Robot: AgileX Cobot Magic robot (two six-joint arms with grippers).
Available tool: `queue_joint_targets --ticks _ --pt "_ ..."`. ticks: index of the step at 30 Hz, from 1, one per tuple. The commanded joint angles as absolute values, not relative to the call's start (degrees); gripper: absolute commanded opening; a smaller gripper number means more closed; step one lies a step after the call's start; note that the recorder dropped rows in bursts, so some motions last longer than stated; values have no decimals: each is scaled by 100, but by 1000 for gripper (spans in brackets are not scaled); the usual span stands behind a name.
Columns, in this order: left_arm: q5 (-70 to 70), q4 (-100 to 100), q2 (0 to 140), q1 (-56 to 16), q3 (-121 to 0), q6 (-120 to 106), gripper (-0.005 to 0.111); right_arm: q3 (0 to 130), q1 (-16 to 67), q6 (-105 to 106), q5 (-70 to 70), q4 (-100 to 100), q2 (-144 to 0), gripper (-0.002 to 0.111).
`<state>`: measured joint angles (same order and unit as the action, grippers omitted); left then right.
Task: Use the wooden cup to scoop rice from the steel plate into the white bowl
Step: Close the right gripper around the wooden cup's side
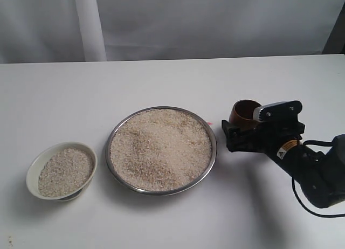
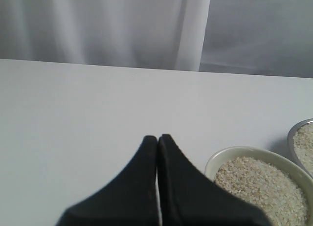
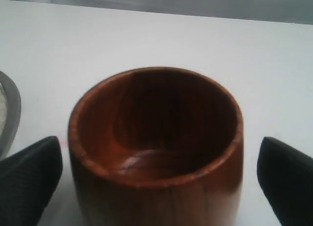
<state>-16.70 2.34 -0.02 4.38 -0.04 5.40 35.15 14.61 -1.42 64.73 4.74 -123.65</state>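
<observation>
Right end effector (image 3: 159,179), low, spread wide, straddles wooden cup (image 3: 156,138), apparently not touching.

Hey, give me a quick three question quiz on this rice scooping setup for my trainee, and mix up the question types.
1. True or false: the wooden cup is empty.
2. The right gripper is: A) shut on the cup, B) open with a finger either side of the cup, C) shut on nothing.
3. Fill in: besides the steel plate, rice also lies in the ____.
Key: 1 true; 2 B; 3 white bowl.
</observation>
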Motion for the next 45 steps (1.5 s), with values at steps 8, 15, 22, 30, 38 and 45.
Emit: queue_joint_targets --ticks 8,15,22,30,38,45 --pt "-1626 252 0 401 0 551 0 3943 1430 -122 6757 337 -12840 105" --pt "-1626 252 0 401 0 551 0 3943 1430 -122 6996 209 -12840 105" --pt "-1626 252 0 401 0 551 0 3943 1430 -122 6996 209 -12840 105" --pt "-1626 252 0 401 0 551 0 4012 1430 0 6996 209 -12840 105" --pt "-1626 252 0 401 0 551 0 4147 1430 0 6887 252 -12840 105" --pt "-1626 252 0 401 0 551 0 4147 1430 0 6792 252 -12840 105"
